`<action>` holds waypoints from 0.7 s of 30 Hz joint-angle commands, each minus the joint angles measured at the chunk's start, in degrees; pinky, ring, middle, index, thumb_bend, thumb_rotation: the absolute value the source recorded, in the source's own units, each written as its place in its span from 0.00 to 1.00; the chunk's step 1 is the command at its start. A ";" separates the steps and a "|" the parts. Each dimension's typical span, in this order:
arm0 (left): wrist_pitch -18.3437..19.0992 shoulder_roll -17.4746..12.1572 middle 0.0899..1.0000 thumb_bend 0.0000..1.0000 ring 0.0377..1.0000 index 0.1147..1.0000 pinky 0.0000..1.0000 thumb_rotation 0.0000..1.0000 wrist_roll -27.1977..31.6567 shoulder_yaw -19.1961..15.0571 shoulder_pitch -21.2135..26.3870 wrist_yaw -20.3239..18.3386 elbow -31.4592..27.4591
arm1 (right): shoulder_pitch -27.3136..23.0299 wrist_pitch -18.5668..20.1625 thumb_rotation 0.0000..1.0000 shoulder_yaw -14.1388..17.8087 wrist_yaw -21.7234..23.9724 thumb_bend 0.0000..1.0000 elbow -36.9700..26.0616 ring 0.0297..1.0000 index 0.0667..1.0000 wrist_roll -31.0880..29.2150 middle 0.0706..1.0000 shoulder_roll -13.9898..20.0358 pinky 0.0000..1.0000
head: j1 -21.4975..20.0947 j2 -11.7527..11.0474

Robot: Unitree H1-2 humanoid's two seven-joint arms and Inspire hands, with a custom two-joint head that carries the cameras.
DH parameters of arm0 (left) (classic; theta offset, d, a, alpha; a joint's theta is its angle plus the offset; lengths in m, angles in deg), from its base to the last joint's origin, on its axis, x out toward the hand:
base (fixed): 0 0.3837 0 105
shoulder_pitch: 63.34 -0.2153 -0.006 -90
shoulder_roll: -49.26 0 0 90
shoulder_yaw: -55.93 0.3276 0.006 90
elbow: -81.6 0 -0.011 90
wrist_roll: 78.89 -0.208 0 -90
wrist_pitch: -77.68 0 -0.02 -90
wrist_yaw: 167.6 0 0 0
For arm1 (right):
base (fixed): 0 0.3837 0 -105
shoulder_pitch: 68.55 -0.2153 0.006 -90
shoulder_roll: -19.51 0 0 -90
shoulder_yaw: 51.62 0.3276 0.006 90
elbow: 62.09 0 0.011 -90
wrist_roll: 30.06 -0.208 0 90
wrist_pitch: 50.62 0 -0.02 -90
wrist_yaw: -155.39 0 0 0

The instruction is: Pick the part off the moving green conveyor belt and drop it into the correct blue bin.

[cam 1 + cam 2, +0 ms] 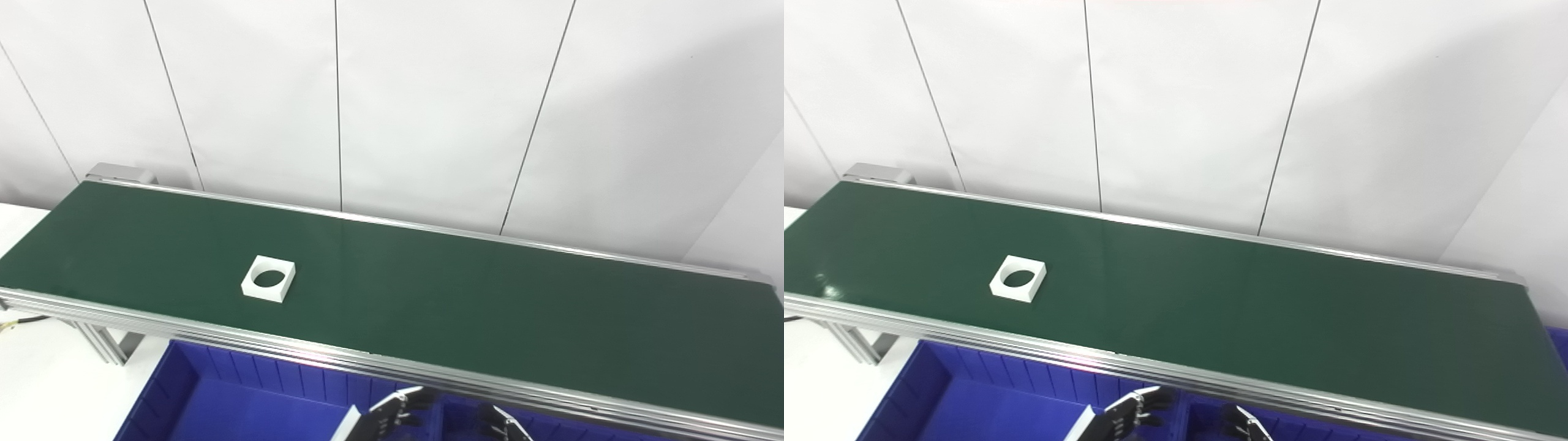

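A white square part (269, 278) with a round hole lies flat on the green conveyor belt (465, 300), left of its middle and toward the near rail. Both hands sit low at the bottom edge, below the belt and over the blue bin (233, 398). Only the fingertips of my left hand (392, 413) show, slightly spread, holding nothing. Of my right hand (505, 425) just a few dark fingertips peek in, so its state is unclear. Both hands are well to the right of the part and nearer the camera.
The belt's aluminium near rail (367, 361) runs between the hands and the part. A divider wall (438, 416) splits the blue bin between the two hands. White table (43, 380) lies at lower left, and a white panelled wall stands behind the belt.
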 commanded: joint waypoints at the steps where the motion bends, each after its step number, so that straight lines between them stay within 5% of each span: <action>1: -1.95 -0.26 0.81 0.83 0.82 0.77 0.75 0.91 -1.51 0.37 0.61 0.77 -4.48 | 0.18 -0.47 0.94 -0.12 0.05 0.96 0.40 0.77 0.81 0.15 0.81 0.64 0.74 | 0.22 -0.03; 7: -1.95 -1.54 0.76 0.81 0.75 0.75 0.66 0.90 -7.36 -0.40 5.51 4.77 -10.33 | -0.60 -0.47 0.95 -1.65 -1.55 0.93 1.00 0.79 0.81 1.27 0.83 1.17 0.77 | 0.64 -0.36; 9: -1.95 -3.71 0.75 0.80 0.75 0.74 0.65 0.88 -9.31 -2.10 11.76 5.97 -8.75 | -0.87 -0.47 0.95 -2.15 -2.18 0.92 1.34 0.79 0.81 1.31 0.83 0.99 0.77 | 0.17 -0.82; 14: -1.93 -8.82 0.80 0.94 0.80 0.77 0.80 0.53 -10.94 -6.39 22.88 4.48 -4.02 | -1.07 -0.47 0.93 -1.93 -1.79 0.95 1.95 0.77 0.81 0.39 0.82 0.26 0.75 | 0.08 -0.95; 21: -1.74 -14.74 0.80 1.00 0.79 0.79 0.74 0.19 -16.60 -8.78 29.54 0.61 -1.78 | -1.59 -0.47 0.94 -1.65 -1.45 0.97 3.06 0.76 0.81 0.07 0.81 -0.37 0.70 | -0.02 -1.22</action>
